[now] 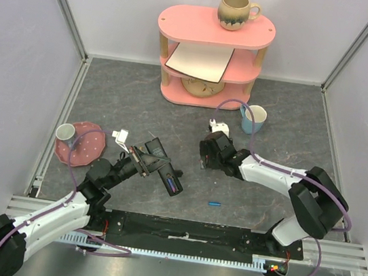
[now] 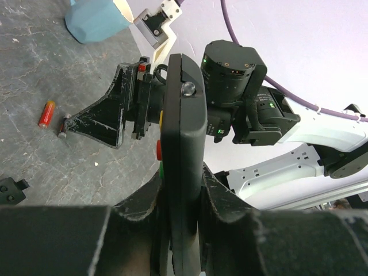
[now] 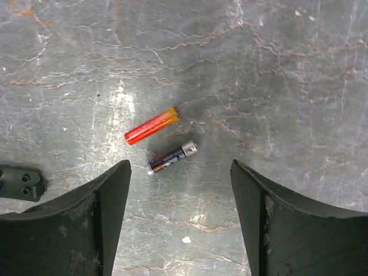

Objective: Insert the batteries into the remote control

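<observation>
Left gripper (image 2: 181, 184) is clamped on the remote (image 2: 183, 132); I see the right gripper (image 3: 180, 172) spread apart over 1 red battery (image 3: 152, 126) and 1 dark battery (image 3: 172, 157) on the counter (image 3: 287, 86)

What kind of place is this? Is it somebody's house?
Probably a robot test booth, not a house. A left arm and a right arm are bolted to the edge of a grey table, plain white walls box it in, and a pink shelf holds just a few props.
</observation>
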{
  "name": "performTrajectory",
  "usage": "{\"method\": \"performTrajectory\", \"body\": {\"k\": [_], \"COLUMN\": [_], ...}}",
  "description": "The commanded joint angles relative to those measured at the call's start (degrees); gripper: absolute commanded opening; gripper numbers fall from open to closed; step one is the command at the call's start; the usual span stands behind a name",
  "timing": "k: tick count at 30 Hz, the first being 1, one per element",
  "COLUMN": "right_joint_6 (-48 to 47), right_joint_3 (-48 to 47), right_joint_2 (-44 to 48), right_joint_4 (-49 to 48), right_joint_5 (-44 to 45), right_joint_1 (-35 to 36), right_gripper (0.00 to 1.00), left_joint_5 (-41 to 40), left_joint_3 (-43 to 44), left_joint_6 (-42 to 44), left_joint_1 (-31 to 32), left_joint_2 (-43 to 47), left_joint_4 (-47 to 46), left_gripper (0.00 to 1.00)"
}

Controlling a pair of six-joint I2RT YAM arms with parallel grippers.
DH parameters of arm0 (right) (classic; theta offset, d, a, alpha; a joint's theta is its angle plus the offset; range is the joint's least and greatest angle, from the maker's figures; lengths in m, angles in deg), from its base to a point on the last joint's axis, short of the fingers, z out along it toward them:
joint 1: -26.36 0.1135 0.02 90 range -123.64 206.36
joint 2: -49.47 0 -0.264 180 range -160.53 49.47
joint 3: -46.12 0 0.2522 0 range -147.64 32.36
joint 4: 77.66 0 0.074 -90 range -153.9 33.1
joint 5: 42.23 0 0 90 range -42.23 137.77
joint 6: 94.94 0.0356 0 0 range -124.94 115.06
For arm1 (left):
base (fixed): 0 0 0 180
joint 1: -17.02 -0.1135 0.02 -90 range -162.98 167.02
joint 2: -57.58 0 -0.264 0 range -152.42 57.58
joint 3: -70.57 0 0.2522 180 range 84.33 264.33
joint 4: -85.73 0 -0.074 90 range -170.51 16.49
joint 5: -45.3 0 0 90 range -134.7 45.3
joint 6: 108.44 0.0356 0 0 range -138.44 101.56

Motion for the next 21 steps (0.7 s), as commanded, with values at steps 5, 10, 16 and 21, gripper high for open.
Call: {"method": "performTrajectory", "body": {"k": [5, 10, 16, 21], "right_joint_6": [-15.6, -19.8, -22.0, -22.1], "right_joint_3": [-5.3, -6.3, -7.5, -7.5], "right_joint_2": [-2.7, -3.6, -5.4, -7.1], "right_joint_4": [-0.9, 0.5, 1.9, 1.9], "right_joint_5": [-2.7, -4.0, -7.0, -7.7], "right_joint_1": [0.1, 0.1, -0.1, -0.2], "right_gripper": [0.68, 0.70, 0.72, 0.70], "left_joint_5": [-1.0, -0.8, -0.5, -0.3], "left_joint_3": [-2.9, -2.9, -2.9, -2.9], "left_joint_6": [2.3, 2.4, 2.6, 2.6], "left_joint_1": [-0.2, -0.2, -0.2, -0.2], "left_joint_2": [0.0, 1.1, 1.0, 1.0], "left_joint_4": [-1.9, -0.7, -0.6, -0.6], "left_gripper": [0.02, 0.02, 0.02, 0.02]}}
